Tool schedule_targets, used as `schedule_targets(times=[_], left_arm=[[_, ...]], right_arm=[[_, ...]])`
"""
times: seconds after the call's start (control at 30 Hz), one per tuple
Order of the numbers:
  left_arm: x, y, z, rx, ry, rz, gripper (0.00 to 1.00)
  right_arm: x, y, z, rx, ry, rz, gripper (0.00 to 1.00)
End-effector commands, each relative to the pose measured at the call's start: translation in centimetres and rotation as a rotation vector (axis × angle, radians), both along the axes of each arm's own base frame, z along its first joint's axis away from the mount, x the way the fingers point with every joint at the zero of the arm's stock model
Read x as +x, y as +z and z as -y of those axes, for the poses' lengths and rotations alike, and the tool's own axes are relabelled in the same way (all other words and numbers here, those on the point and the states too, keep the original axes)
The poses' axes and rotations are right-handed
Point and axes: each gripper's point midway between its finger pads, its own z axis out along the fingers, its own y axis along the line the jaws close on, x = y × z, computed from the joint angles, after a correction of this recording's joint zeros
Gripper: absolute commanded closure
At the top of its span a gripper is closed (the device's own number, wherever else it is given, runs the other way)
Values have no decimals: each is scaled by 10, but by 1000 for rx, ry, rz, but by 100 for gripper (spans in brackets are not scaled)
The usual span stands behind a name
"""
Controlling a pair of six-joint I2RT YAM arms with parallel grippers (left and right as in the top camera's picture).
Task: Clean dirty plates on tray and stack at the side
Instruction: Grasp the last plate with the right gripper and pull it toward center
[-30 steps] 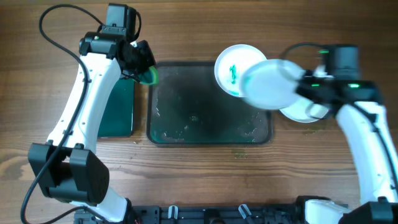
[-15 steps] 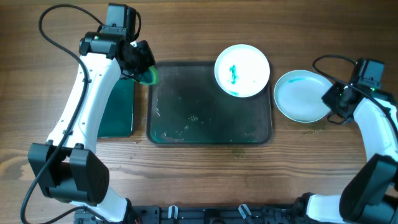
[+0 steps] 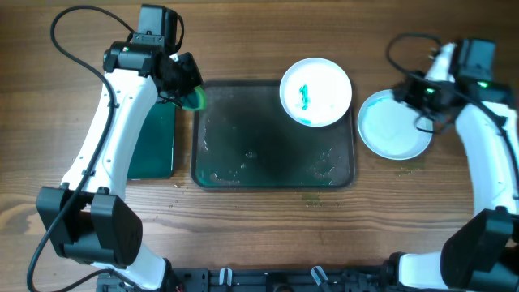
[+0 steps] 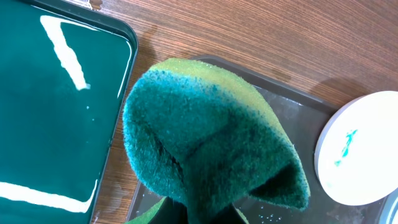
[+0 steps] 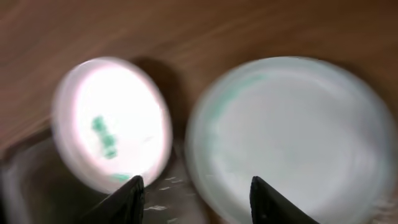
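My left gripper hovers over the left edge of the dark grey tray, shut on a folded green cloth. In the left wrist view that cloth fills the middle and hides the jaws. A dirty plate with teal smears lies in the tray's far right corner. To the right of the tray, a cleaner white plate rests on the wood. My right gripper hangs open and empty over that plate's far edge. The right wrist view blurs both the smeared plate and the white plate.
A smaller black tray with a green inside lies to the left of the grey tray, under my left arm. Water droplets speckle the grey tray's floor. Cables loop behind both arms.
My right gripper carried a plate from above the tray to the spot at the right, let it go and opened, then lifted toward the far edge. The left arm stayed still.
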Motion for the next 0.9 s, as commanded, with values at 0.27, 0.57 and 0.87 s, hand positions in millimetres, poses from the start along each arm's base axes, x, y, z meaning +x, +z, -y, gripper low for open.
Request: schedule_targets(times=[0.27, 0.57, 0.87], left_arm=[[1, 1, 1, -1, 14, 2, 96], [2, 1, 1, -1, 13, 6, 96], [2, 1, 1, -1, 13, 5, 96]], right_arm=[[1, -105, -72, 11, -81, -299, 66], [10, -147, -96, -12, 45, -309, 75], [-37, -151, -149, 49, 244, -448, 81]])
